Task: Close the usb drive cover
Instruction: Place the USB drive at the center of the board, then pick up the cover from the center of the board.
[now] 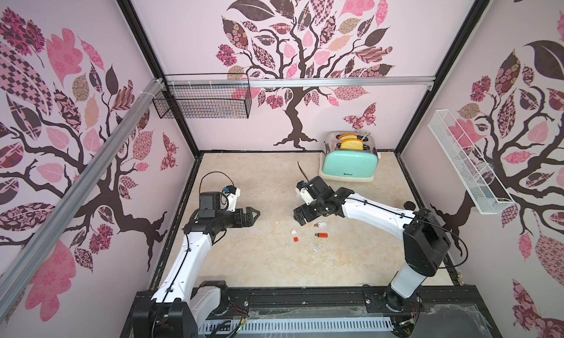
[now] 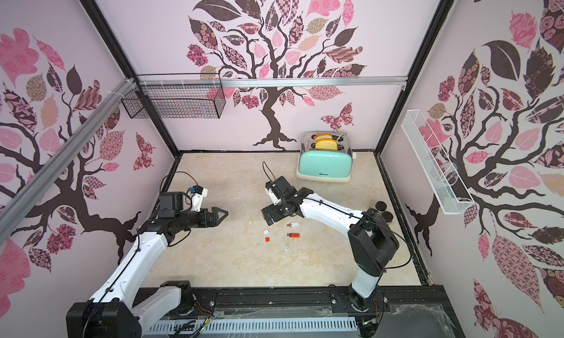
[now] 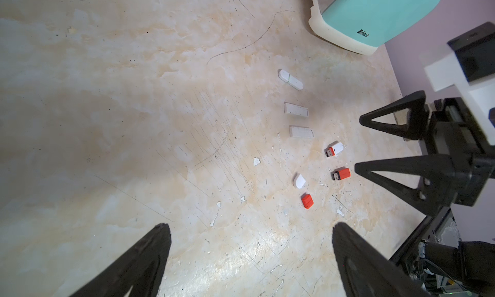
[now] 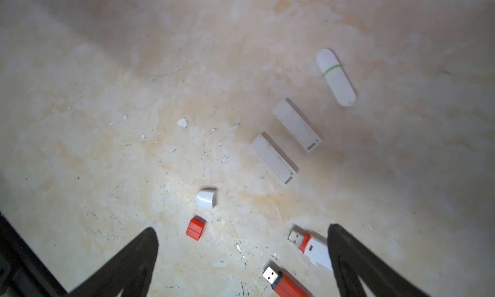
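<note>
Beige tabletop (image 1: 244, 260): mint toaster (image 1: 351, 165) at back, white sticks (image 4: 296, 128) beside uncapped drives (image 4: 288, 286).

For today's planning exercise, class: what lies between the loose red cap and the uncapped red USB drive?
Only bare, scuffed tabletop separates the red cap from the red USB drive, seen clearly in the left wrist view.

— What is this place, a kitchen?
— Dressed like one, look: mint toaster (image 1: 351, 165) with bread in it, marble-look tabletop (image 1: 259, 266), tree-print wall panels (image 1: 299, 46), a wire basket (image 1: 204, 103) on the back wall.
— And really?
— A robot lab cell. Black frame posts (image 1: 137, 31) box it in, left arm (image 1: 189, 254) and right arm (image 1: 375, 211) stand on a base rail (image 1: 305, 296), slotted cable duct (image 1: 305, 325) in front.
</note>
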Tool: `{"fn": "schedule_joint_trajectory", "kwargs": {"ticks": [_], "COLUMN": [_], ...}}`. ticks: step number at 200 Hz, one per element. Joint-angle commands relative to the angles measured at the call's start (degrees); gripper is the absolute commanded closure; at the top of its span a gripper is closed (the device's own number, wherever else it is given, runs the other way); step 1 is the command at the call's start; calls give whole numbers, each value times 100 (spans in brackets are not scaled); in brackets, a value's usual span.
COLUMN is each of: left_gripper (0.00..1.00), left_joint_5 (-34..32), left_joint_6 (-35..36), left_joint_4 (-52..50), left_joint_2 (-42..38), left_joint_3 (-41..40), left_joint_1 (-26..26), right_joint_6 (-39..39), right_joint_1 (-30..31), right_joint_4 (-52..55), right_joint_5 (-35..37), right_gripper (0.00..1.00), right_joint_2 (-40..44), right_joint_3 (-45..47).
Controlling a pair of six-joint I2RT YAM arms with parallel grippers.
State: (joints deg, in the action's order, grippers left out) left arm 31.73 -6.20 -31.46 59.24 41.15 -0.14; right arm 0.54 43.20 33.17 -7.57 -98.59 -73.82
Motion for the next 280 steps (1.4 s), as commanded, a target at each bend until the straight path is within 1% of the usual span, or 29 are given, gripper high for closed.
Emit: {"fn": "schedule_joint_trajectory", "kwargs": {"ticks": [1,21,39,61,77,88,113,138,153,172,193,211,232,250,262,280], "left_gripper": [2,2,2,2,2,2,2,2,2,2,2,2,2,2,2,2], "left_joint_5": [-52,79,-57,84,-1,-78,24,-13,73,-38,76,-19,37,-4,-52,81], "left_joint_6": [51,65,55,52,82,88,101,85,75,65,75,75,79,80,75,65], "left_joint_4": [14,85,22,97,2,23,8,64,68,-5,84,-31,60,-12,9,79], "left_joint_2": [-65,-38,-76,-95,-136,-189,-150,-170,-112,-131,-119,-140,-140,-123,-141,-107], "left_joint_3": [48,-5,60,-24,20,-8,-9,-34,-25,42,-35,30,-21,31,28,-23], "left_joint_1": [36,38,42,43,41,41,41,42,41,42,49,41,42,42,41,43], "right_joint_6": [1410,2197,3021,3741,4064,4017,4457,4936,4997,4987,4995,4979,4999,4992,5006,5045], "right_joint_1": [5,4,14,15,22,22,76,254,264,265,264,309,312,331,331,328], "right_joint_4": [209,168,483,778,1141,1037,987,829,783,869,793,971,779,958,809,761], "right_joint_5": [-1052,-1290,-1589,-1434,-1107,-859,-981,-867,-846,-802,-887,-875,-1010,-840,-837,-721], "right_gripper": [1,3,6,7,11,13,26,28,30,41,44,51,52,54,54,54], "right_joint_2": [-113,-147,-249,-512,-775,-875,-993,-1031,-1099,-1248,-1364,-1517,-1533,-1636,-1557,-1571], "right_joint_3": [-241,-292,-453,-697,-1009,-1032,-863,-578,-570,-703,-717,-891,-793,-950,-830,-822]}}
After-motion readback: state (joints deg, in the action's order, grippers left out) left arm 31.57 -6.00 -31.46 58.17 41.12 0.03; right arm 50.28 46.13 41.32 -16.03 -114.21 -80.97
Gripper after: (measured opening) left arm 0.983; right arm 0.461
